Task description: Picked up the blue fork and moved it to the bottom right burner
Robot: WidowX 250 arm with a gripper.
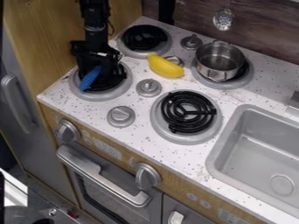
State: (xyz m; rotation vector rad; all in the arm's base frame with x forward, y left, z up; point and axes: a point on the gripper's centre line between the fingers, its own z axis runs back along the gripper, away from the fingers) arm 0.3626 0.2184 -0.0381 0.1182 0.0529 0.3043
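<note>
In the camera view, the black arm (95, 17) came in from the top edge at the left, its upper part cut off by the frame. Its gripper (98, 64) hung low over the front left burner (111, 94) and hid much of that burner's far side. Black against black, gripper and coil ran together there, so whether it was clamped on the blue fork (89, 80) could not be told. The fork slanted from just below the gripper down toward the burner's near left rim; its upper end was lost in the dark parts, and which end pointed down was unclear.

Behind, the back left burner (166, 46) showed its coil only as a dark patch. A yellow banana-shaped thing (166, 67) lay on the speckled counter (88, 109), partly in front of a small knob (174, 60). The metal pot (219, 59) sat on the back right burner (248, 77) and covered most of it. The coil of the front right burner (158, 127) lay in plain sight.

The sink (213, 159) was cut off by the right edge, as was a grey fitting (295, 103) above it. Over the counter hung a perforated ladle (223, 20).
</note>
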